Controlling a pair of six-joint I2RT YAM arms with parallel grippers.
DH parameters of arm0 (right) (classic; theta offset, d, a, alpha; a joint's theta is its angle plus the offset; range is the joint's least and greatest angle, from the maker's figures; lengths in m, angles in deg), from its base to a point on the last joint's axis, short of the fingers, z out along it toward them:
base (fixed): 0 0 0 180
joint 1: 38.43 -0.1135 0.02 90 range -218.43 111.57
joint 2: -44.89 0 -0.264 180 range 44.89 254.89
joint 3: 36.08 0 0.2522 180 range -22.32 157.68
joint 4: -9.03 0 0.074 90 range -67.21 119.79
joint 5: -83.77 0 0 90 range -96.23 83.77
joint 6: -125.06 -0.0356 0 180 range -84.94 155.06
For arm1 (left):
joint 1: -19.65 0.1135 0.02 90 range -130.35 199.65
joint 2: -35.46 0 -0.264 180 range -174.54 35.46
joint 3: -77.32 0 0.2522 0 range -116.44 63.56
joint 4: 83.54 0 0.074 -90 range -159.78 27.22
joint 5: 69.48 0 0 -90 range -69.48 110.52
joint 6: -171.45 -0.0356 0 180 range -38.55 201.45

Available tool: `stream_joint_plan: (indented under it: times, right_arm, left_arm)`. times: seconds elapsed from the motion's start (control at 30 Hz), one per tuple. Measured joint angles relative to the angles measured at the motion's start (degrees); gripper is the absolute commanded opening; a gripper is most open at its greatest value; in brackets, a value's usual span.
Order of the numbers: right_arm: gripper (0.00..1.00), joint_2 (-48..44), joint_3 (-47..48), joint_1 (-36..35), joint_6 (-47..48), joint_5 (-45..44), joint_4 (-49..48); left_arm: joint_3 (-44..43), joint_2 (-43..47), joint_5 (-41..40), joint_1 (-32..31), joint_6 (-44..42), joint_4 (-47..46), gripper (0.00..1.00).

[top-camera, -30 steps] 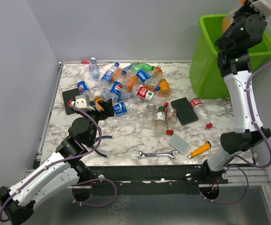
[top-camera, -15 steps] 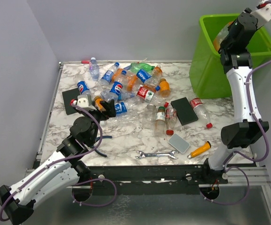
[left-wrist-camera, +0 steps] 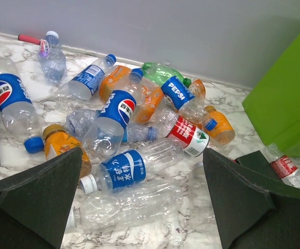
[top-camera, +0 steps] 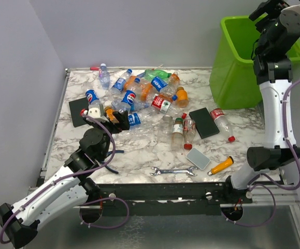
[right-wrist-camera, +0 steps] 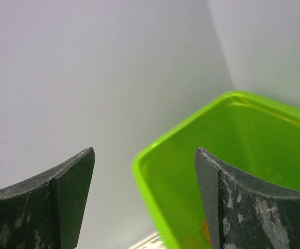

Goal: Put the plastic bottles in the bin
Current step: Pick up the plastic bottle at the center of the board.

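My right pincer [right-wrist-camera: 144,151] is apart and empty, high above the bin [top-camera: 232,67]. My left pincer [left-wrist-camera: 143,153] is wide apart with nothing in it, well above the table, facing the bottles [top-camera: 144,93]. They lie heaped on the table [top-camera: 139,153], a few strays around the black slab [top-camera: 204,122]. The bin stands off the far right corner.

Robot lab: marble test table [top-camera: 139,150], grey walls [top-camera: 139,31]
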Motion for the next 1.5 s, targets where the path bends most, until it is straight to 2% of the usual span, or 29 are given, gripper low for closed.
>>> stream_joint_plan:
  times: [0.07, 0.2, 0.27, 0.47, 0.67, 0.8, 0.9, 1.17, 1.5]
  right_arm:
    - [0.82, -2.45, 0.09, -1.16, -0.31, 2.40, 0.22]
    - [0.82, -9.05, -2.25, -11.98, 0.63, 7.43, 0.17]
    - [0.82, -13.49, -6.36, -17.05, 0.59, 12.07, 0.09]
    - [0.82, -27.12, -31.28, -24.68, -2.43, 24.92, -0.98]
    - [0.82, -30.86, -58.01, -34.10, -7.06, 29.79, -0.39]
    - [0.82, -33.77, -73.64, -34.80, -11.15, 27.52, 0.85]
    - [0.82, -37.77, -80.30, -34.77, -14.80, 23.43, 3.04]
    - [0.80, -42.97, -86.36, -34.58, -23.30, 12.85, 4.87]
    - [0.77, -40.11, -94.33, -32.00, -27.17, 13.27, 3.30]
  left_arm:
    - [0.00, -0.20, -0.09, -0.02, 0.20, 0.07, 0.99]
    - [0.00, -0.57, -0.79, 0.00, 0.85, 0.31, 0.99]
    - [0.00, -0.59, -1.27, 0.00, 1.14, 0.48, 0.99]
    - [0.00, -0.85, -3.82, -0.02, 1.36, 0.55, 0.99]
    - [0.00, -4.11, -6.49, -0.04, 0.85, 1.03, 0.99]
    - [0.00, -6.91, -6.05, -0.07, 0.61, 2.21, 0.99]
    - [-0.44, -9.22, -2.64, -0.07, 0.68, 4.04, 0.99]
    - [-6.23, -22.08, 16.22, -0.07, 2.16, 6.82, 0.99]
    - [-14.93, -34.62, 29.88, -0.07, 2.80, 6.03, 0.99]
